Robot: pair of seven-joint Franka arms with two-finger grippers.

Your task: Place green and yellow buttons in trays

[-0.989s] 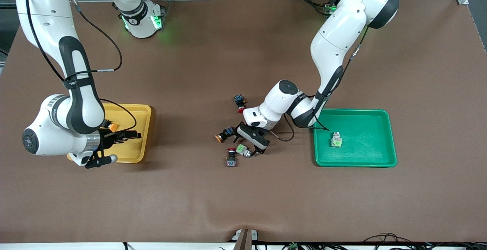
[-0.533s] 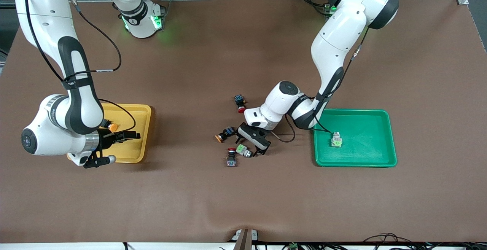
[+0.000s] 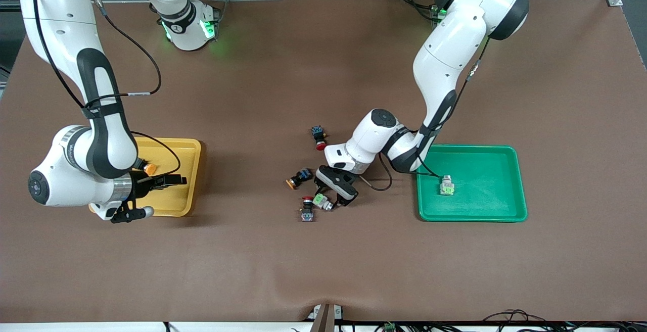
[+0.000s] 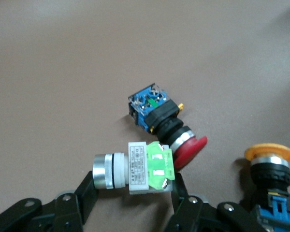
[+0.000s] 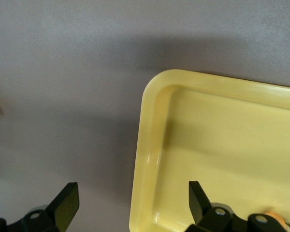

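From the front I see only the orange cap and part of the dark body of the yellow button (image 3: 148, 168) in the yellow tray (image 3: 188, 180); the right arm covers the rest of it and much of that tray. In the right wrist view the tray (image 5: 150, 145) runs off the frame. The left end effector (image 3: 330, 199) hides part of the green button (image 3: 320, 200) from the front, and in its wrist view both fingers (image 4: 84, 195) are cut off. There the other yellow button (image 4: 270, 181) is also cut off.
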